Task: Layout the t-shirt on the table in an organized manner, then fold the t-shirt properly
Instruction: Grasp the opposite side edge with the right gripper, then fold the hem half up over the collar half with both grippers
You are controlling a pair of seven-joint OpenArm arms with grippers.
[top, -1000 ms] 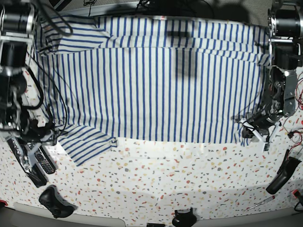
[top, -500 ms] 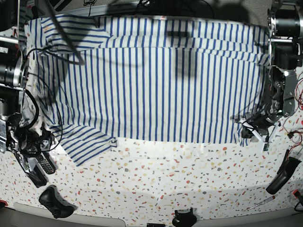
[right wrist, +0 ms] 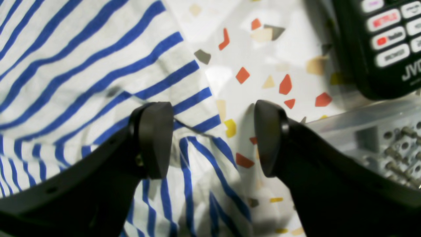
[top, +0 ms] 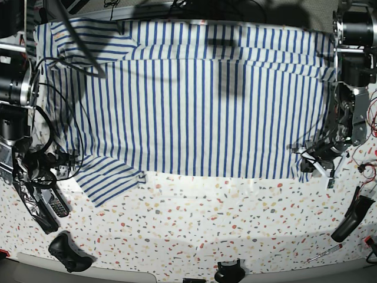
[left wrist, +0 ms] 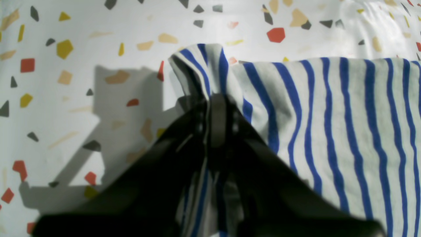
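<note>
Your left gripper (left wrist: 215,115) is clamped tight on a bunched corner of the t-shirt (left wrist: 329,125); the left wrist view shows cloth puckered up above the closed jaws and striped fabric trailing back between them. In the base view that corner sits at the shirt's near hem edge on the right side of the picture (top: 312,165).

Your right gripper (right wrist: 213,138) is spread wide, holding nothing. One fingertip (right wrist: 154,138) hovers over the sleeve's striped edge, the other over bare table (right wrist: 263,52). A black remote (right wrist: 378,42) lies just beside the far finger, near a clear plastic piece.

The t-shirt (top: 188,94) lies spread across the far half of the table (top: 206,224), mostly flat, with the near sleeve angled out at the picture's left and some ridges near the top corner. Layout looks nearly done, folding not started.

To do this step well:
- Drop the right gripper straight down so both layers of the sleeve edge land between the fingers, then close. Stay clear of the remote.
- Keep the left hold firm; only a small pinch of cloth shows, so it could slip if you tug hard.
- Pull both corners evenly, low over the table, to take out slack without dragging the far edge off.
</note>
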